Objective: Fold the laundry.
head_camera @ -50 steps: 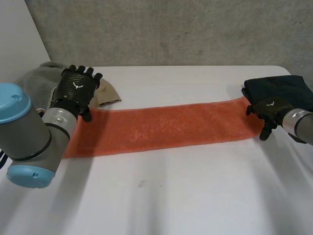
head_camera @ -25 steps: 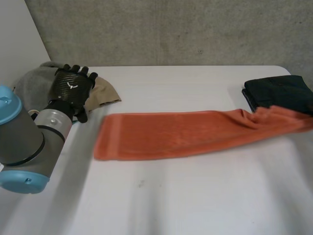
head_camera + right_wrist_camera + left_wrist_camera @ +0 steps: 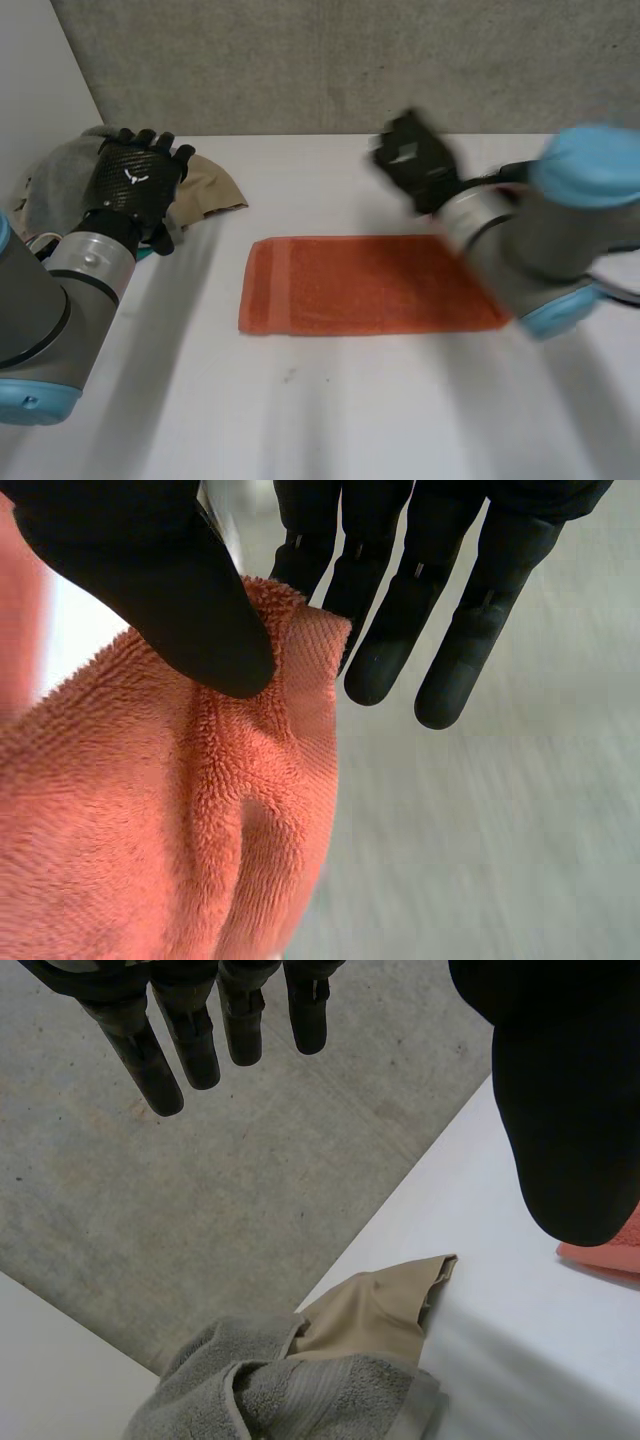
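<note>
On the white tabletop (image 3: 330, 420), the orange towel (image 3: 350, 285) lies as a flat rectangle near the middle, its long edges running side to side. Its right end is held up in the right hand (image 3: 540, 240), which reaches in high above it. We judge the step in hand to be a fold of the towel end over end. To do it well, we would keep the held end low and taut and line its corners up with the free end. We would lay it down square so the long edges stack, and let go only once the cloth rests flat.

The right robot hand (image 3: 412, 160) hovers above the towel's far edge. Its wrist view shows the thumb pressing a corner of the towel against straight fingers, a light pinch close to the hem. The left robot hand (image 3: 132, 185) hangs with its fingers straight and nothing in them. It sits at the tabletop's far left, over a grey towel (image 3: 300, 1400) and a beige cloth (image 3: 375, 1310) heaped together, well apart from the orange one.

The towel is thick terry with a looped, fuzzy pile. A flatter woven band crosses it near the free end, and the pinched corner is creased into a soft ridge.
</note>
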Robot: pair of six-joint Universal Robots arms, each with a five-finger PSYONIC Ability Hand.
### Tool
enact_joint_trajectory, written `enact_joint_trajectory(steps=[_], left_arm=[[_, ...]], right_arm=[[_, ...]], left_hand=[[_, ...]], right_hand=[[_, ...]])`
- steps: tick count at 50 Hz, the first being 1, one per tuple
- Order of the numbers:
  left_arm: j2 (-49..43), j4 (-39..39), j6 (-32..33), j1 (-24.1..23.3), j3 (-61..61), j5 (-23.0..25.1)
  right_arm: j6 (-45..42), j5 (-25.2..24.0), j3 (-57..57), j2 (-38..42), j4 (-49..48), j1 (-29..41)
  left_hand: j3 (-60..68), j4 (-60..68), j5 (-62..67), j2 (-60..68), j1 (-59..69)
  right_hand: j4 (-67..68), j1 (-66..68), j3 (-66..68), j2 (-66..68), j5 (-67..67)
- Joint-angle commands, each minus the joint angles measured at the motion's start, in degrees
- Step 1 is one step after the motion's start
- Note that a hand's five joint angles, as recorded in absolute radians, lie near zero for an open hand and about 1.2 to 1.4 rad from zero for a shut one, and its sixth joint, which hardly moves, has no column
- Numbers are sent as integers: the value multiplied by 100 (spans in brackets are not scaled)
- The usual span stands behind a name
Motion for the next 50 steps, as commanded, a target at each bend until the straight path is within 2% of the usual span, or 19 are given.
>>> enact_joint_trajectory(steps=[1,4,8,9,10,11,12,16,20,21,26,32,35,36,37,40,46,49,50], left_arm=[[58,1,-3,11,-165,13],[49,10,-3,29,-217,13],[40,10,-3,38,-253,13],[31,10,-3,38,-261,21],[31,19,-3,38,-253,22],[31,19,-3,38,-253,30],[31,28,-3,29,-244,30],[22,37,-3,-24,-174,30],[-13,141,-20,-120,-86,30],[-30,168,-29,-173,-60,22],[-223,274,-55,-533,72,13],[-496,291,-55,-806,222,-5],[-558,291,-55,-832,222,-5],[-549,291,-55,-832,222,-5],[-549,291,-55,-841,222,-5],[-549,291,-55,-876,231,-5],[-470,291,-47,-894,266,-22],[-418,283,-47,-894,257,-31],[-391,283,-47,-885,257,-31]], right_arm=[[-20,-462,-342,1222,-178,1408],[-47,-462,-360,1548,-170,1715],[6,-383,-333,1549,-170,1760],[50,-365,-307,1531,-161,1752],[181,-243,-246,1462,-161,1725],[278,-172,-219,1417,-161,1725],[400,-67,-167,1347,-152,1734],[1314,425,150,707,-117,1515],[2219,795,501,-15,277,795],[2499,839,589,-190,635,567],[2950,883,844,-113,1587,153],[2688,883,1380,98,1527,-594],[2327,944,1600,107,1264,-858],[2152,1031,1687,73,1063,-955],[2081,1093,1714,72,948,-999],[1756,1418,1820,2,342,-1096],[1018,1507,1715,-411,-160,-921],[622,1262,1513,-447,-284,-263],[508,1000,1382,-420,-380,174]], left_hand=[[-210,-135,-280,-147,-71],[-210,-135,-280,-147,-71],[-210,-135,-280,-147,-71],[-210,-135,-280,-147,-71],[-210,-135,-280,-147,-71],[-210,-135,-280,-147,-71],[-210,-135,-280,-147,-71],[-210,-135,-280,-147,-71],[-210,-135,-280,-147,-71],[-210,-135,-280,-147,-71],[-210,-135,-280,-147,-71],[-210,-135,-280,-147,-71],[-210,-135,-280,-147,-71],[-210,-135,-280,-147,-71],[-210,-135,-280,-147,-71],[-210,-135,-280,-147,-71],[-210,-135,-280,-147,-71],[-210,-135,-280,-147,-71],[-210,-135,-280,-147,-71]], right_hand=[[1132,1609,1187,1251,1265],[1132,1609,1187,1251,1265],[1132,1609,1187,1251,1265],[488,965,544,608,621],[-3615,-3138,-3559,-3495,-3482],[-5421,-4944,-5365,-5301,-5288],[-5868,-5391,-5813,-5749,-5735],[-5868,-5391,-5813,-5749,-5735],[-5868,-5391,-5813,-5749,-5735],[-5868,-5391,-5813,-5749,-5735],[-5868,-5391,-5813,-5749,-5735],[-5868,-5391,-5813,-5749,-5735],[-3112,-2634,-3056,-2992,-2978],[63,540,118,182,196],[1121,1598,1177,1241,1254],[1132,1609,1187,1251,1265],[1132,1609,1187,1251,1265],[1132,1609,1187,1251,1265],[1132,1609,1187,1251,1265]])
